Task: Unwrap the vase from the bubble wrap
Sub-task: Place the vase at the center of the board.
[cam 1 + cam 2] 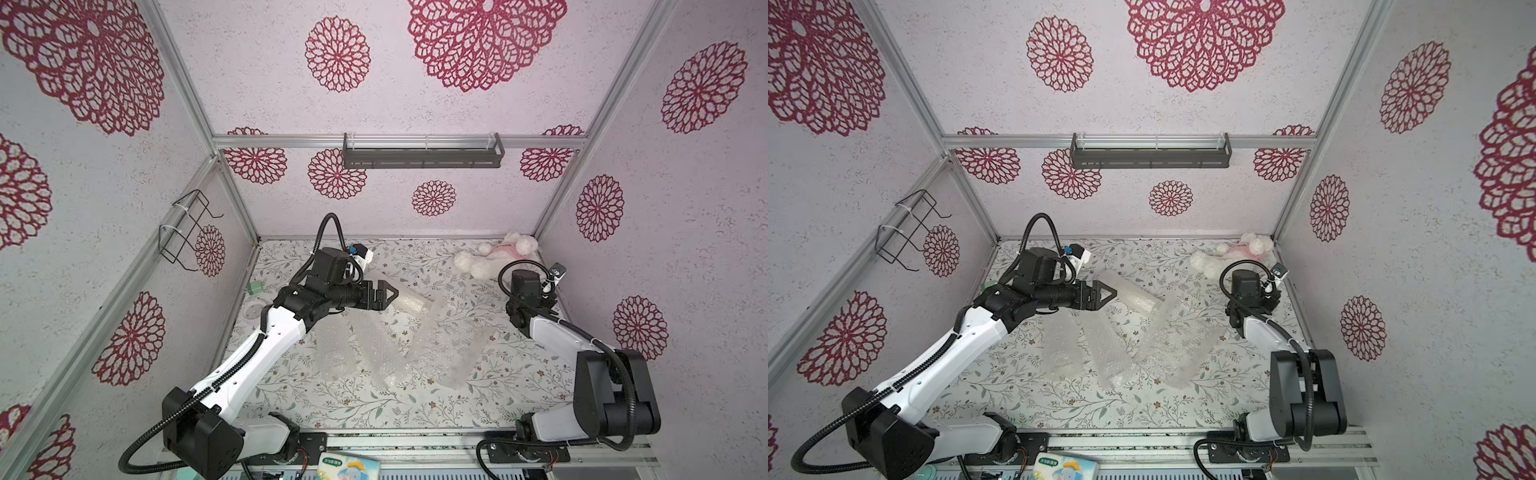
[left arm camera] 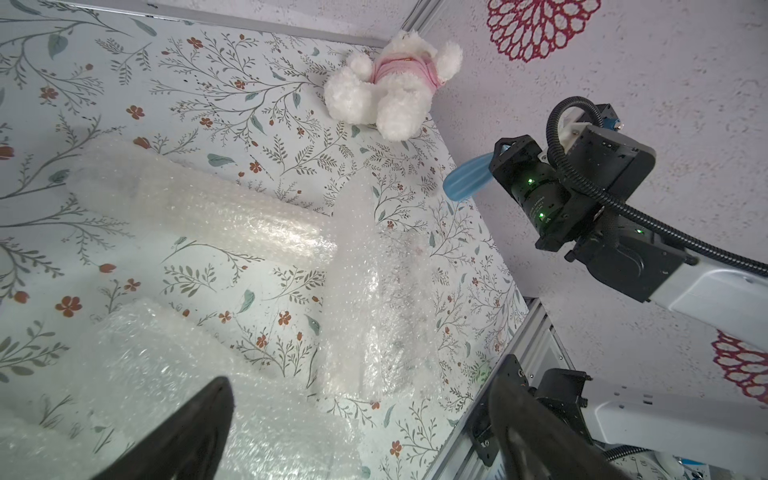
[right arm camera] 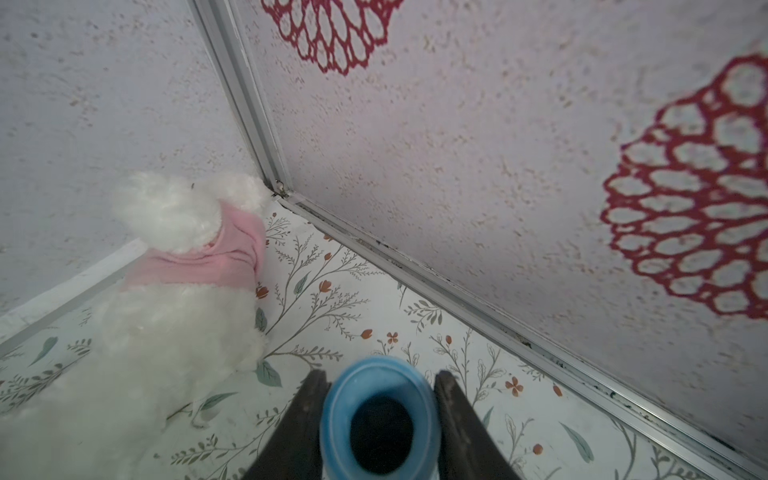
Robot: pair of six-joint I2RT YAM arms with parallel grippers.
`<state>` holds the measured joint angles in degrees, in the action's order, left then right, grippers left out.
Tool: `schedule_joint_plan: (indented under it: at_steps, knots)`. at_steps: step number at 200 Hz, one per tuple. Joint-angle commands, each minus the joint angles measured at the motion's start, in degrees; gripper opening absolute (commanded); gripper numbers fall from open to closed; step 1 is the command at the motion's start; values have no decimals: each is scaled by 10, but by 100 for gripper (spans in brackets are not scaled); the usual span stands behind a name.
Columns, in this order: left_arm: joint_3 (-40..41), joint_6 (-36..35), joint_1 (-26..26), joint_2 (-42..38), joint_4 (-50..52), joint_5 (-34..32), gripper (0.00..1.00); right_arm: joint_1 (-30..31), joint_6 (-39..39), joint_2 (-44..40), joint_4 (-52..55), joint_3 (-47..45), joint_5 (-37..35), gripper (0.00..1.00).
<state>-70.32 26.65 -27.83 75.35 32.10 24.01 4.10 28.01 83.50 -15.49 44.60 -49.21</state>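
Observation:
The blue vase (image 3: pixel 380 419) is bare of wrap and sits between the fingers of my right gripper (image 3: pixel 380 374), which is shut on it near the back right corner. The left wrist view also shows the vase (image 2: pixel 467 180) sticking out of the right gripper (image 2: pixel 500 156). In both top views the vase is hidden under the right wrist (image 1: pixel 530 289). Clear bubble wrap (image 1: pixel 374 353) (image 1: pixel 1100 353) lies loose across the middle of the table, with a rolled part (image 2: pixel 208 216) and flat sheets (image 2: pixel 365 311). My left gripper (image 1: pixel 386 295) (image 2: pixel 361 428) hangs open over the wrap, holding nothing.
A white plush toy in a pink shirt (image 1: pixel 498 253) (image 3: pixel 174 270) lies in the back right corner, close to the vase. A small green box (image 1: pixel 254 287) and a white round thing (image 1: pixel 253 311) sit at the left edge. A grey shelf (image 1: pixel 422 153) hangs on the back wall.

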Motion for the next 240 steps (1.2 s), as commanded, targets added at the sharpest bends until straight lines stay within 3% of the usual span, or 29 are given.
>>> schedule_joint_plan:
  at_steps: [1,101,240]
  knots:
    - [7,1,7,2,-14,9,99,-13,-22,13,-65,29,-7,39]
    - [7,3,23,13,-14,8,99,-36,-85,100,-186,47,14,39]
    - [8,6,39,14,-19,13,99,-42,-67,153,-164,78,42,42]
